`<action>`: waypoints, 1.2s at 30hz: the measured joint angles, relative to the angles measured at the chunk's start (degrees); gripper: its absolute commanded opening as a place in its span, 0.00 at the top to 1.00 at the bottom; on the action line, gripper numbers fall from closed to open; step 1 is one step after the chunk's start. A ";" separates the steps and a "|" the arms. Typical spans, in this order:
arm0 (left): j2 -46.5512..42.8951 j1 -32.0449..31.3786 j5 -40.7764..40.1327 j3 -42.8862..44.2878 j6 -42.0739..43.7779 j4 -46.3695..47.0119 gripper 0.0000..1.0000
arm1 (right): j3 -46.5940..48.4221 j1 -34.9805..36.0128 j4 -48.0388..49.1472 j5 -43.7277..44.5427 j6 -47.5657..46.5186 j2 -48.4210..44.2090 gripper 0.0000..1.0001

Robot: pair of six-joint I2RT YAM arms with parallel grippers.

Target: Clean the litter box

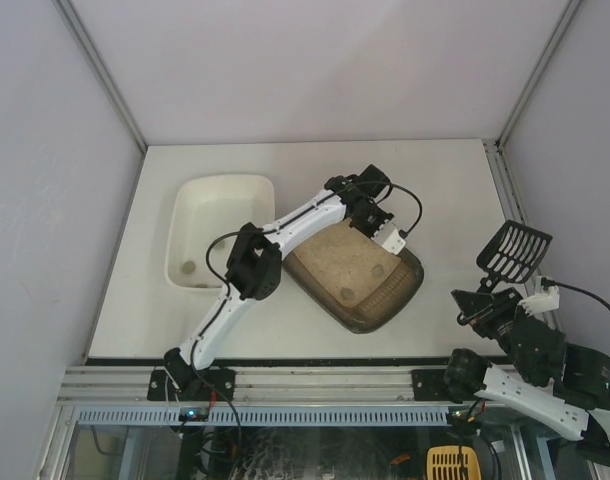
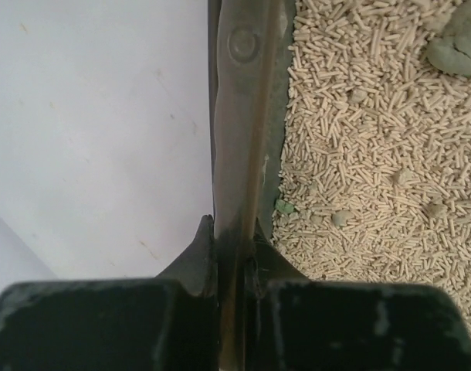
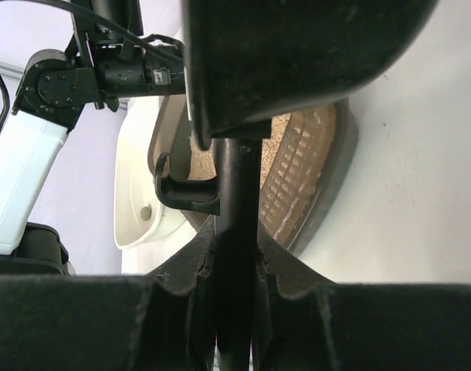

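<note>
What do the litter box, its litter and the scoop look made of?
Litter box: probably smooth brown-grey plastic; moulded rim, slightly translucent wall.
Litter: beige pressed pellets, short matte cylinders; material unclear.
Scoop: seemingly black plastic; slotted moulded blade.

Brown-grey litter box (image 1: 409, 287), beige litter (image 1: 350, 262); white tray (image 1: 225, 212); black scoop (image 1: 515, 250).

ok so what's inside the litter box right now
Beige pellet litter lies in the litter box, with a few grey-green clumps lying on top. The left gripper clamps its rim, and the left arm hides the far corner from above; anything buried cannot be seen.
</note>
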 measured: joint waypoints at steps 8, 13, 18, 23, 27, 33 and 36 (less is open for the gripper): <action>-0.76 -0.96 -7.43 -0.07 -11.45 -1.05 1.00 | -0.48 0.96 -0.04 0.48 0.87 0.00 1.00; -1.03 -1.73 -12.15 -0.22 -22.25 -0.63 1.00 | -0.48 1.66 -0.02 0.98 1.29 0.00 1.00; -1.16 -2.03 -16.72 -0.22 -33.51 -0.04 1.00 | -0.50 2.82 0.07 2.08 1.44 0.00 1.00; -1.27 -1.88 -22.47 -0.24 -45.90 -0.02 1.00 | -0.50 3.87 0.11 2.40 1.68 0.00 1.00; -1.36 -1.14 -26.47 -0.24 -55.87 -0.46 1.00 | -0.50 3.91 0.28 2.38 1.86 0.00 1.00; -2.82 0.66 -30.84 -1.81 -70.14 -3.15 1.00 | -0.50 4.13 1.38 2.38 1.84 0.48 1.00; -5.16 1.99 -32.09 -5.07 -79.17 -4.79 1.00 | -0.81 4.26 2.69 2.38 1.77 1.60 1.00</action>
